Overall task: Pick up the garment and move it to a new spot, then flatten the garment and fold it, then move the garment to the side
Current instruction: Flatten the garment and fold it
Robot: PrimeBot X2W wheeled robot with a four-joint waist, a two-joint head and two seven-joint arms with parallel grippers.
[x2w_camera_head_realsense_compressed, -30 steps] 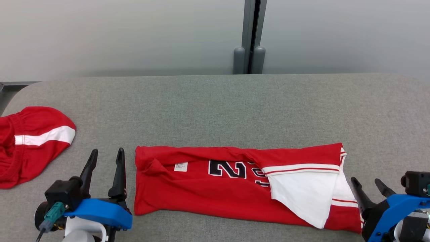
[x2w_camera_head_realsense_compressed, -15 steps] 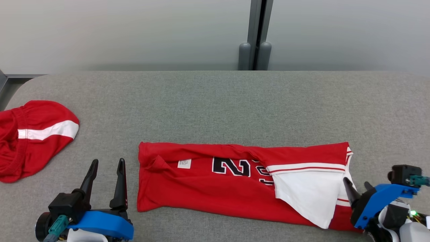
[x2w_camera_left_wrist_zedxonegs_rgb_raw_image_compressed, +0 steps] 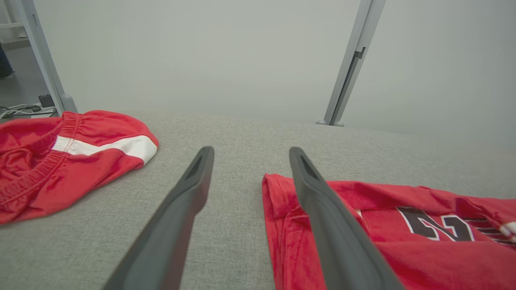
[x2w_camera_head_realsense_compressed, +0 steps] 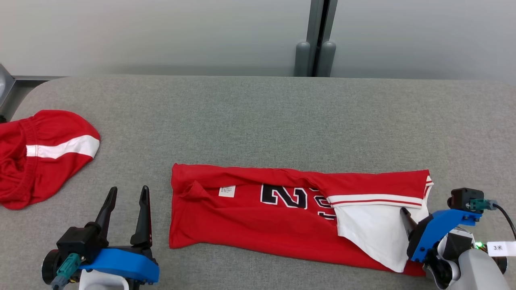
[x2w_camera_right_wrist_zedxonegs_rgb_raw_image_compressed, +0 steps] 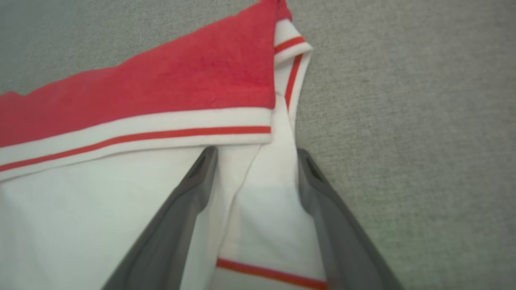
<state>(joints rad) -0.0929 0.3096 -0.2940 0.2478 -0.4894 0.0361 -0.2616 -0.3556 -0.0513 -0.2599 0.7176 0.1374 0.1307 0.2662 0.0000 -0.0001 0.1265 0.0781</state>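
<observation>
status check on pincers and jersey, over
Left pincer open, just left of jersey. Right pincer open over its white fold, right end. Red shorts far left, apart.

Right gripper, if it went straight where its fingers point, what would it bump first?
Probably the white red-striped band of the jersey, lying just ahead of the open right gripper. How high it is above the cloth is hard to judge.

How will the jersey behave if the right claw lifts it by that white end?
Likely floppy: the jersey lies in soft creased layers, so it would probably drape and unfold. Probably light; the cloth looks thin. Pushed, it may bunch rather than slide, since the table cover looks coarse.
</observation>
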